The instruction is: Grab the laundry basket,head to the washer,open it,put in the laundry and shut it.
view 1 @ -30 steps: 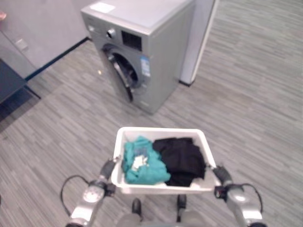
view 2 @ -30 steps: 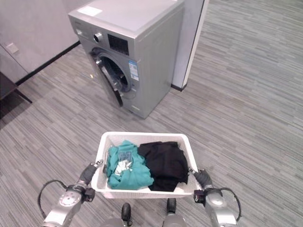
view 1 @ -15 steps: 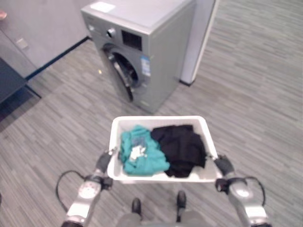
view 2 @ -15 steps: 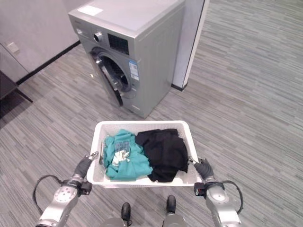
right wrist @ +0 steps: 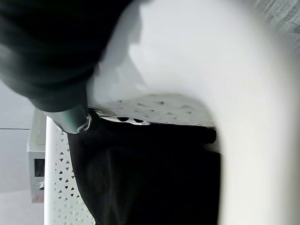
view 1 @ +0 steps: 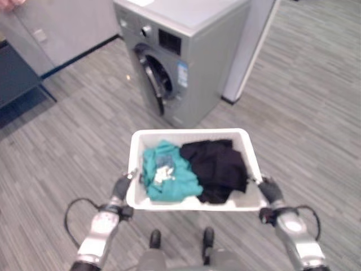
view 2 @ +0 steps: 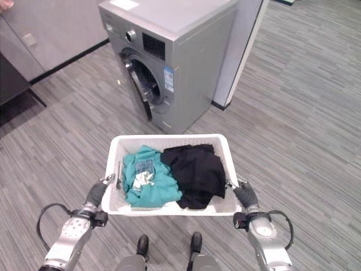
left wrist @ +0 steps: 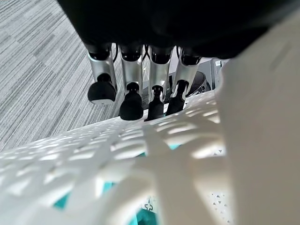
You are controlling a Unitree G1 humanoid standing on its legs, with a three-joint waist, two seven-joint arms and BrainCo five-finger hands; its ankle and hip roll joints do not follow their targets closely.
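Both hands are on the white perforated plastic laundry basket [view 2: 169, 140], one at each short end, carrying it clear of the grey striped floor [view 2: 293, 113] in front of the robot. Left hand [view 1: 121, 186] sits against the basket's left end; up close in its wrist view the silver, dark-tipped fingers [left wrist: 131, 101] hang down over the rim in a row and rest on the lattice wall, curled over the edge rather than spread flat. Right hand [view 2: 246, 196] is tucked against the right end, but its fingers are hidden behind the basket's rim, so can't tell whether they're hooked or just pressing.

Inside the basket: a crumpled teal garment [view 2: 145, 182] with a bit of white and grey on top fills the left half, and a bunched black garment [view 2: 193, 172] fills the right half, touching the teal one down the middle. The black cloth shows right beside the right hand's cover in that wrist view.

Straight ahead, a bit to the left and well apart from the basket, stands the silver-grey front-loading washing machine [view 2: 175, 73]. Its round dark door [view 2: 144, 84] faces out toward the left, seen at an angle. A pale grey wall panel [view 2: 245, 45] stands just behind the washer on the right.
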